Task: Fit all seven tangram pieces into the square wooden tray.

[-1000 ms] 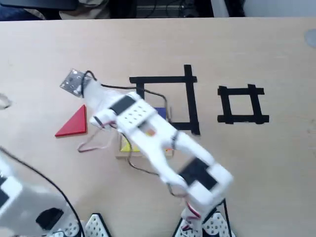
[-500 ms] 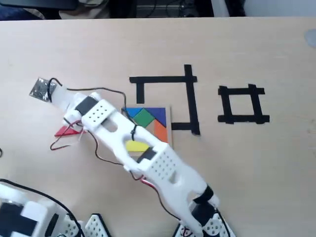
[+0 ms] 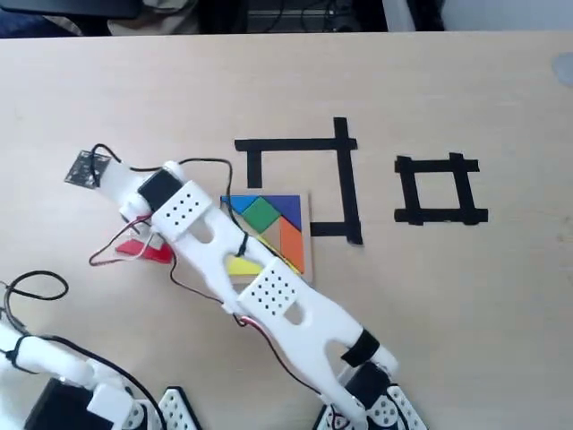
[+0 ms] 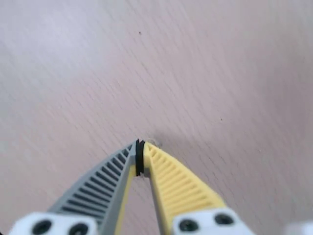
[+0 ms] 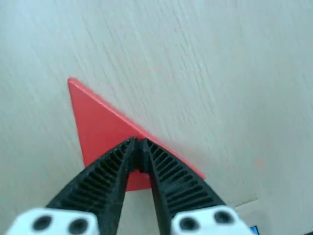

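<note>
- Left arm (image 3: 54, 394) at the near left corner of the bench (image 3: 448, 90), white, with a black cable looped beside it.
- Left gripper (image 4: 140, 147): grey and yellow fingers pressed together at the tips, nothing between them, bare wood grain beneath.
- Right arm (image 3: 269, 296) based at the near edge right of centre, stretched diagonally far and left, crossing over the near-left part of the wooden tray (image 3: 310, 235).
- Right gripper (image 5: 138, 147): black fingers pressed together, tips meeting over the red triangle (image 5: 102, 127) close to its long edge; contact with the piece impossible to tell.
- Red triangle (image 3: 148, 250) flat on the bench, left of the tray and apart from it, mostly covered by the arm's end in the high view.
- Wooden tray in the middle of the bench, holding coloured pieces: yellow piece (image 3: 243, 265) at the near left, partly under the arm; orange piece (image 3: 291, 240) along the right side; green piece (image 3: 260, 213) just beyond, touching the orange; blue piece (image 3: 285, 202) along the far edge.
- Remaining part of the tray hidden under the arm.
- Larger black tape outline (image 3: 343, 179) beyond and right of the tray, the tray's far right corner lying inside it.
- Smaller black tape square (image 3: 439, 166) farther right, well apart from the tray.
</note>
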`<state>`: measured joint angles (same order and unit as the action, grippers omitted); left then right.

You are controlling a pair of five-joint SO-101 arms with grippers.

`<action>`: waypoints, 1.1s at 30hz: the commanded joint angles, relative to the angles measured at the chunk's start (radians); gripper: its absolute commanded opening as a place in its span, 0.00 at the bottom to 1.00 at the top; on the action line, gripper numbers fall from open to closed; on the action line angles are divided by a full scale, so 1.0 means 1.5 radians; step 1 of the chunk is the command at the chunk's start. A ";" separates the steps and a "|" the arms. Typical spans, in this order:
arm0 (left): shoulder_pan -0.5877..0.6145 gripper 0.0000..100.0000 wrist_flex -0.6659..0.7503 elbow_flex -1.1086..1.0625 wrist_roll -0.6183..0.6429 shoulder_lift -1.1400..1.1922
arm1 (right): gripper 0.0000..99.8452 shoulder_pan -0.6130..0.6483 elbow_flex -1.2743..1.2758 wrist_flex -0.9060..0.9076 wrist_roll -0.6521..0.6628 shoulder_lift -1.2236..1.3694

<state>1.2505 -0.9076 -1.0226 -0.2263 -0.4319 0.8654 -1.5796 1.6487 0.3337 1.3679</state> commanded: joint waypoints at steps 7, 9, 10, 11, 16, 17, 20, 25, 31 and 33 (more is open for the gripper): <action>-0.012 0.03 0.010 -0.001 0.009 -0.017 | 0.01 -0.037 -0.062 0.057 0.002 -0.105; -0.014 0.03 0.019 -0.011 0.009 -0.017 | 0.02 -0.035 -0.061 0.071 0.042 -0.126; -0.015 0.03 0.033 -0.019 0.009 -0.017 | 0.02 -0.032 -0.059 0.075 0.090 -0.128; -0.015 0.03 0.046 -0.025 0.009 -0.017 | 0.06 -0.028 -0.056 0.078 0.149 -0.128; -0.017 0.03 0.059 -0.034 0.006 -0.017 | 0.34 -0.017 0.037 0.078 0.354 -0.112; -0.017 0.03 0.059 -0.034 0.006 -0.017 | 0.36 -0.005 0.061 0.077 0.378 -0.112; -0.017 0.03 0.060 -0.034 0.006 -0.017 | 0.34 0.028 0.111 0.077 0.403 -0.119; -0.018 0.03 0.061 -0.035 0.006 -0.017 | 0.26 0.047 0.147 0.079 0.389 -0.154; -0.018 0.03 0.060 -0.035 0.006 -0.017 | 0.35 0.090 0.259 0.066 0.387 -0.228; -0.018 0.03 0.059 -0.035 0.006 -0.017 | 0.36 0.091 0.279 0.038 0.386 -0.228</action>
<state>1.2352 -0.8247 -1.0794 -0.2263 -0.4335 0.9881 -1.1838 1.7269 0.9106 1.1040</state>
